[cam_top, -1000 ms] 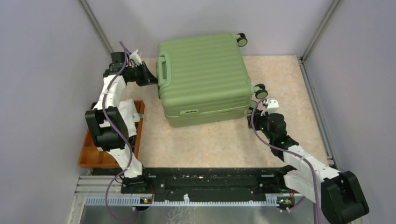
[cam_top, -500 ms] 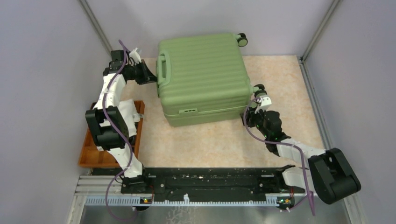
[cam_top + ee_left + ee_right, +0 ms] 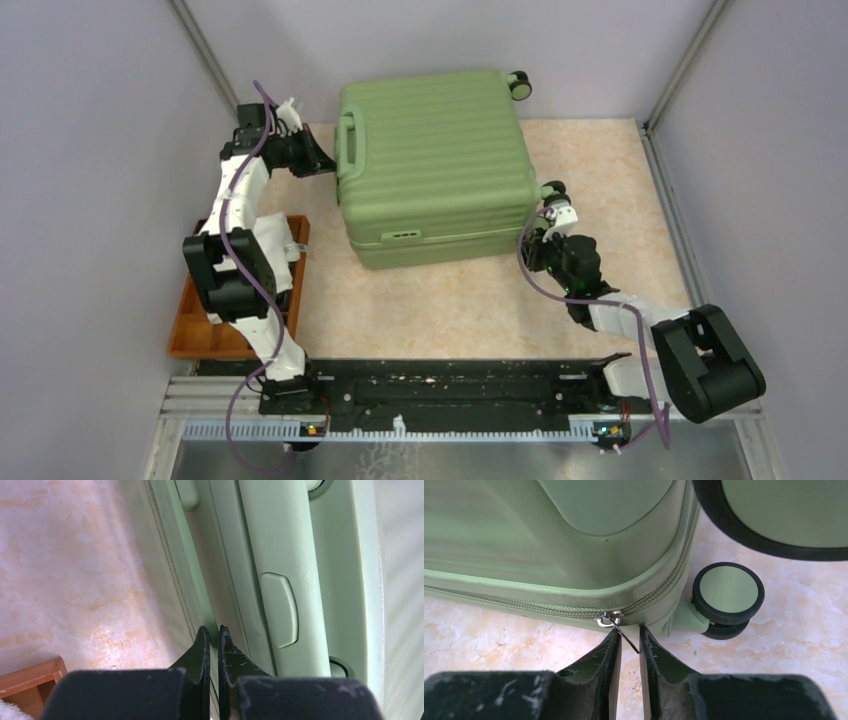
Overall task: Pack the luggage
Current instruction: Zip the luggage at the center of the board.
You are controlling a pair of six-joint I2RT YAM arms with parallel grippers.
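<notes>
The luggage (image 3: 435,165) is a light-green ribbed suitcase lying flat and closed in the middle of the table. My left gripper (image 3: 318,160) is at its left side below the green handle (image 3: 347,140). In the left wrist view the left gripper (image 3: 210,632) is shut, tips against the shell by the zipper line. My right gripper (image 3: 537,245) is at the near right corner. In the right wrist view the right gripper (image 3: 628,632) has its jaws closed to a narrow gap on the metal zipper pull (image 3: 626,637), which hangs from the slider (image 3: 610,617).
An orange tray (image 3: 190,335) holding white cloth (image 3: 270,245) sits at the left by the left arm. Black wheels stick out at the suitcase's right side (image 3: 553,190) and far corner (image 3: 518,85); one wheel (image 3: 727,594) is right of my right fingers. Grey walls enclose the table.
My right arm has swung left and lowered to the suitcase's near right corner, bringing its fingers onto the zipper pull. The suitcase shifted slightly. The left gripper has barely moved.
</notes>
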